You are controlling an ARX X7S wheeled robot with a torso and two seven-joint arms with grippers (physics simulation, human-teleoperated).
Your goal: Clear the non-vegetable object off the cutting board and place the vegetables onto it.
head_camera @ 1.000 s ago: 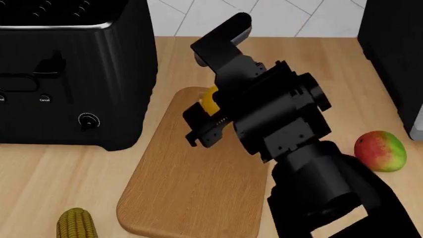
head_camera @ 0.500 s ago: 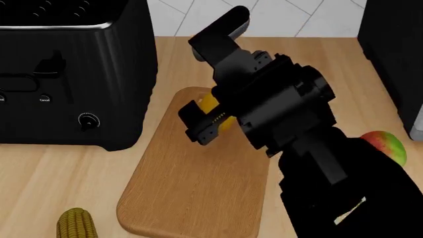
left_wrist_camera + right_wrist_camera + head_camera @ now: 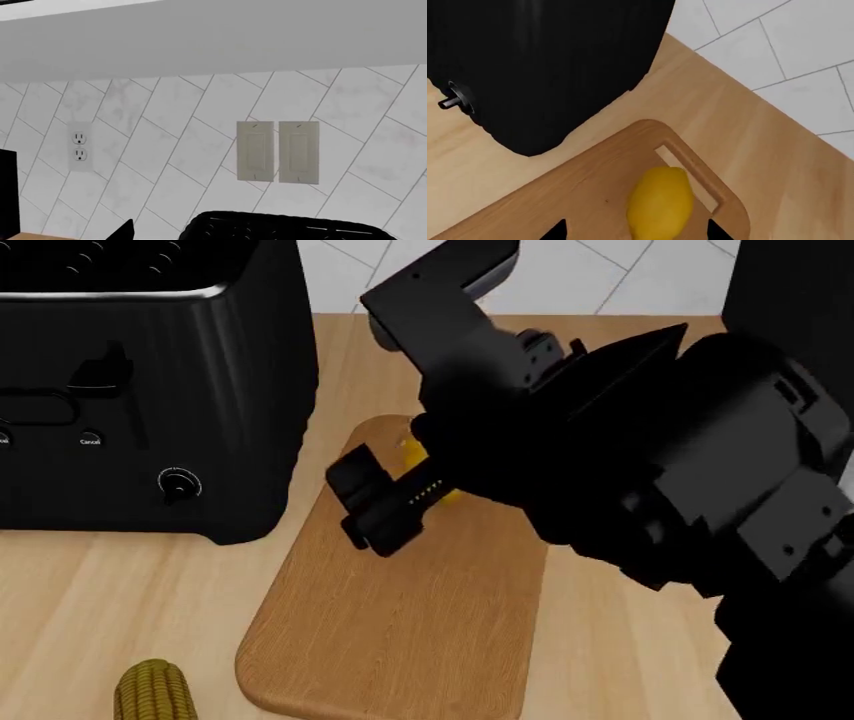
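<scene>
The yellow lemon-shaped vegetable (image 3: 660,202) lies on the cutting board (image 3: 580,195) beside its slot handle (image 3: 688,171). My right gripper (image 3: 637,232) hovers above it, open, with its two fingertips (image 3: 557,231) wide apart on either side and not touching it. In the head view the right arm covers most of the board's (image 3: 400,630) far end, and only a sliver of the lemon-shaped vegetable (image 3: 414,454) shows. The corn cob (image 3: 155,695) lies on the counter at the near left, off the board. The red-green fruit is hidden behind the arm. The left gripper shows only one fingertip (image 3: 124,231), far off centre.
A black toaster (image 3: 147,390) stands just left of the board, with a knob (image 3: 176,483) on its front. A dark appliance (image 3: 787,300) stands at the far right. A white tiled wall with an outlet (image 3: 79,146) and switches (image 3: 278,151) lies behind.
My right arm has risen toward the head camera and drifted left, and it now covers the red-green fruit. The lemon-shaped vegetable stays on the board. The corn has not moved.
</scene>
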